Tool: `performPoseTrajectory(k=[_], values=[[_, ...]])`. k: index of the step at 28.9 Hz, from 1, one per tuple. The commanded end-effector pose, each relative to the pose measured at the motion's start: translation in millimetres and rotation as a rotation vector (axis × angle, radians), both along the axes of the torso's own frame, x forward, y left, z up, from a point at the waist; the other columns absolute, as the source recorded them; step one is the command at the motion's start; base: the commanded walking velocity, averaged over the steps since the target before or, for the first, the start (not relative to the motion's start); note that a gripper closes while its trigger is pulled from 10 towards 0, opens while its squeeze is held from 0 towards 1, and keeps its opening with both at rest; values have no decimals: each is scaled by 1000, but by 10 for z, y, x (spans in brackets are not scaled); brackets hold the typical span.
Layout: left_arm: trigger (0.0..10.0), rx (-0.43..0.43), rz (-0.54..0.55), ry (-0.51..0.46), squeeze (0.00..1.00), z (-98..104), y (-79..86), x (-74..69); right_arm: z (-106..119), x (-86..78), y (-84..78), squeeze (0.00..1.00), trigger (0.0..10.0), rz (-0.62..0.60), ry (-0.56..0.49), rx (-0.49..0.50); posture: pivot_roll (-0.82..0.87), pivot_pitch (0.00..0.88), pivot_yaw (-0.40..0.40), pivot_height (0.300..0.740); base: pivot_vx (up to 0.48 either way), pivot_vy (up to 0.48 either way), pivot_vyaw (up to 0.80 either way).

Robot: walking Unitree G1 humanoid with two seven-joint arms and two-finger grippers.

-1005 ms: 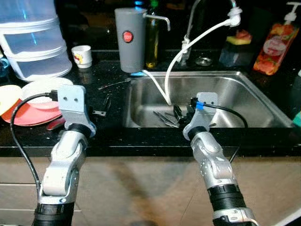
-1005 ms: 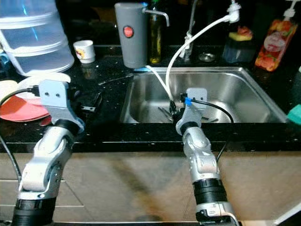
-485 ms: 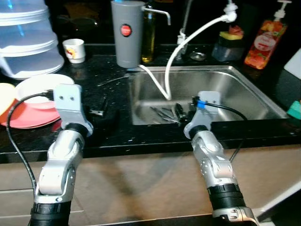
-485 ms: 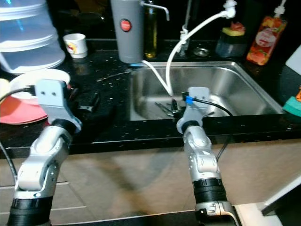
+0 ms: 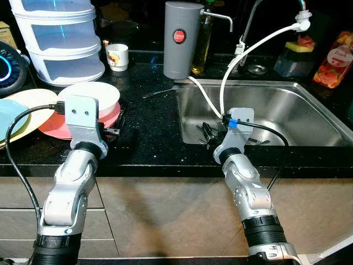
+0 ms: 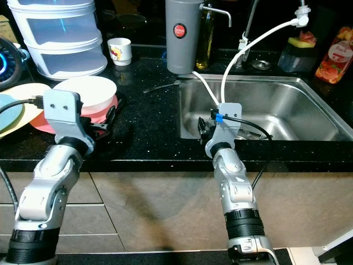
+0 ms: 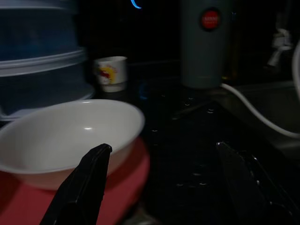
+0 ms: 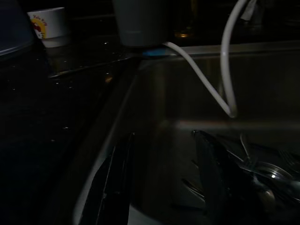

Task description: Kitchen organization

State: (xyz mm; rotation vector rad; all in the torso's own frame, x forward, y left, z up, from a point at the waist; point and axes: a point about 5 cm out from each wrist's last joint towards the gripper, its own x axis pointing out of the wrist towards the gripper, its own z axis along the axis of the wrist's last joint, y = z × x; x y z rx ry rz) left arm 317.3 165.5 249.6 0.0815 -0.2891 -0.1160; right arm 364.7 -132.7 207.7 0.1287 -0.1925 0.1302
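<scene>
A black, white-flecked countertop (image 5: 149, 130) carries a white bowl (image 5: 91, 96) on a coral-red plate (image 5: 52, 127), just ahead of the left gripper (image 7: 161, 187) and its black fingers (image 7: 91, 180). Beyond the bowl stand a white cup (image 5: 117, 57) with a red-and-yellow print and a grey canister (image 5: 180, 40) with a red button. A white hose (image 5: 242, 58) loops into the silver steel sink (image 5: 309, 113) ahead of the right gripper (image 8: 161, 183). A pale yellow plate (image 5: 25, 105) lies left of the left gripper.
</scene>
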Motion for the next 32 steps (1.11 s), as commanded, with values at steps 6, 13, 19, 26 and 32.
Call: performPoseTrajectory(k=[6, 13, 19, 26, 32], values=[[10000, 57, 9, 22, 0, -14, -17, 5, -82, -9, -36, 0, 10000, -10, 33, 3, 8, 87, -4, 740, 0, 0, 0], [10000, -24, 105, 54, 0, -33, 126, 41, -75, -5, -33, 0, 10000, -9, 32, 4, 11, 90, -3, 740, 0, -137, 0], [10000, -4, 155, 106, 0, -76, 199, 52, -72, 0, -25, 0, 10000, -5, 35, 5, 13, 92, -6, 740, 0, 0, 0], [10000, -1, 176, 282, 412, -144, 231, 194, -9, 30, 32, 0, 10000, 47, 26, -25, 11, 99, -16, 740, 0, 0, 0], [10000, 211, 182, 311, 1000, -132, 185, 235, 56, 68, 4, 0, 10000, 57, 15, -40, 4, 104, -13, 740, 0, 0, 0]])
